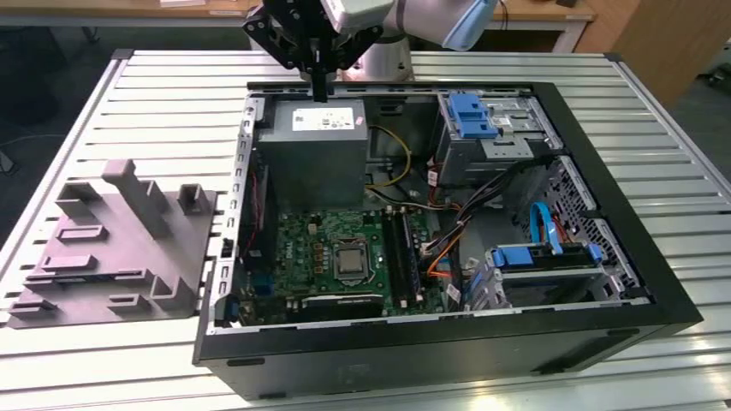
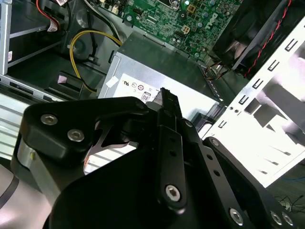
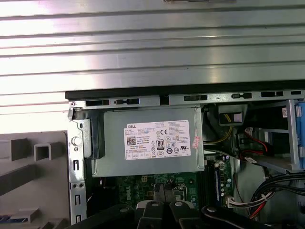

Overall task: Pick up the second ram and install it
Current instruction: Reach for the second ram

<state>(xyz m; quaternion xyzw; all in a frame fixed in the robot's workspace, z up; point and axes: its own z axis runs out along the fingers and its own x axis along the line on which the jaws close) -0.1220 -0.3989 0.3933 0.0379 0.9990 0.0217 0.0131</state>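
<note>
My gripper (image 1: 318,89) hangs shut with nothing between its fingers, above the back edge of the open computer case (image 1: 457,342) and over the grey power supply (image 1: 314,128). In the second wrist view the fingertips (image 2: 167,95) (image 3: 160,189) meet over the power supply (image 3: 147,143) (image 2: 162,62). The green motherboard (image 1: 331,248) lies lower in the case. Its long black slots (image 1: 396,248) run beside the processor socket. The second ram lies in the grey fixture.
A grey moulded fixture (image 1: 115,248) lies on the slatted metal table (image 1: 639,86) at the exterior view's left. Blue drive brackets (image 1: 471,116) (image 1: 549,255), cables (image 1: 395,163) and a fan (image 2: 257,33) crowd the case's other side.
</note>
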